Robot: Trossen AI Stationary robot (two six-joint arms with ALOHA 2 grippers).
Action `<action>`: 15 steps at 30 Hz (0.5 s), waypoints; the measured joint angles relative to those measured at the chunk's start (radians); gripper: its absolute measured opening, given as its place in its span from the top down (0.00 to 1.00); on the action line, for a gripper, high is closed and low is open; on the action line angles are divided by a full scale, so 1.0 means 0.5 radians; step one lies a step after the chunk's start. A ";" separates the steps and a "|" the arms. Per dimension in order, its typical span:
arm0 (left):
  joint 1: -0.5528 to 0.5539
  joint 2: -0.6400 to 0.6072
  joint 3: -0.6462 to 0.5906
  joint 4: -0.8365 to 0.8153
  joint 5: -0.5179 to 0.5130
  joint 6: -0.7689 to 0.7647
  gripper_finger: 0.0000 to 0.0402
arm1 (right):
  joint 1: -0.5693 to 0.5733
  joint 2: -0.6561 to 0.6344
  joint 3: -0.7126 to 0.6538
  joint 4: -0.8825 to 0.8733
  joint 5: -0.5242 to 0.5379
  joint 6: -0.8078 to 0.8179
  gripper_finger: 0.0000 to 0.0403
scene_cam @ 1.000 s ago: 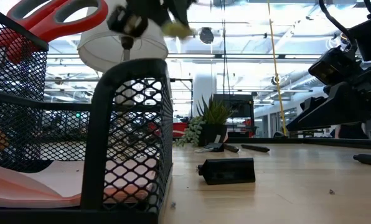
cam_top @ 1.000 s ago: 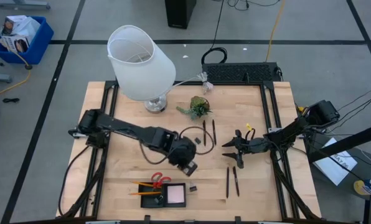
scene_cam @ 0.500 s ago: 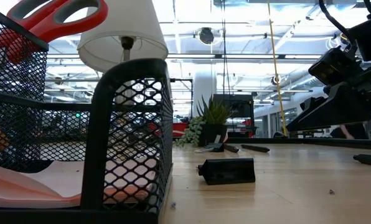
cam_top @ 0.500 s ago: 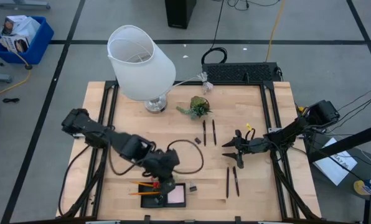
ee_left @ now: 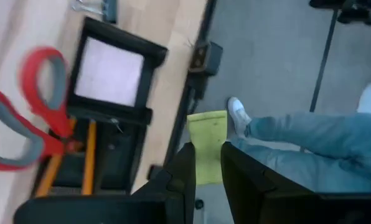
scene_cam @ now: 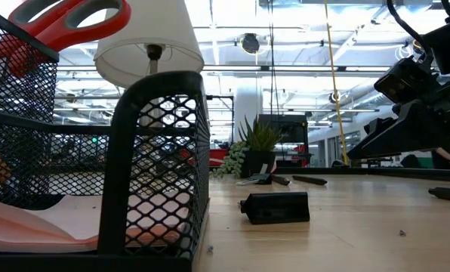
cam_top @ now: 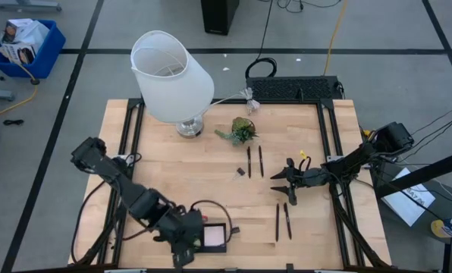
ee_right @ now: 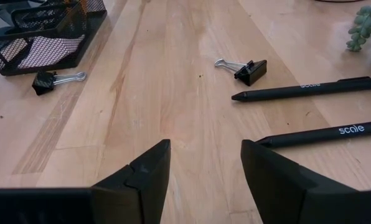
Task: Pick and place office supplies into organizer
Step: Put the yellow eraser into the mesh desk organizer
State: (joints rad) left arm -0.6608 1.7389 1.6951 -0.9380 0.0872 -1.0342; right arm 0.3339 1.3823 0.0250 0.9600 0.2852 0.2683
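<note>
Left gripper is pinching a yellow-green piece above the tray.

The tray is holding the pink pad, scissors and pencils; farther off, the right gripper is hovering with jaws spread and empty among the pens and clips.

Evenly bright overhead; soft shadows on counter. Ceiling glare in low view, near mesh blurred. Left wrist view motion-smeared.
</note>
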 joint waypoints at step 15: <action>-0.141 0.267 -0.021 -0.121 0.038 0.012 0.82 | 0.000 0.000 0.000 0.000 0.000 0.000 0.52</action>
State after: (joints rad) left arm -0.7314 1.8722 1.6846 -0.9984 0.1063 -1.0282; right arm 0.3338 1.3823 0.0250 0.9600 0.2852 0.2682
